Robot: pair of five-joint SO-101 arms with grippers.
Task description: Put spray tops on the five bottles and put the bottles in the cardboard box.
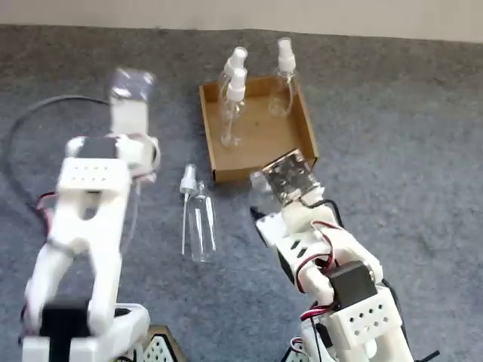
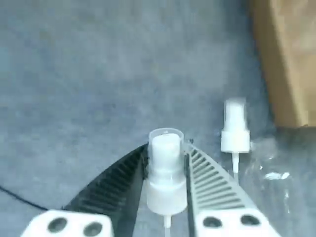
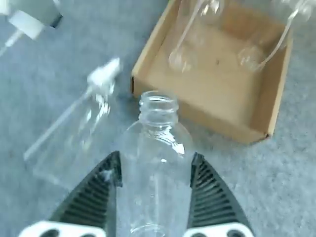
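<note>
A grey carpet (image 1: 392,113) covers the whole work surface. A thin black cable (image 1: 34,108) curves across the carpet's left side. A pale strip (image 1: 226,13) runs beyond the carpet's far edge. At its near edge lies a black-and-white patterned plate (image 1: 160,348).

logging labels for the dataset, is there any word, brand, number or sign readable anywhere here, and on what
None: no text can be read in any view.
The cardboard box is plain brown, the clear bottle in the right gripper bears no label, and the spray top in the left gripper is plain white.
</note>
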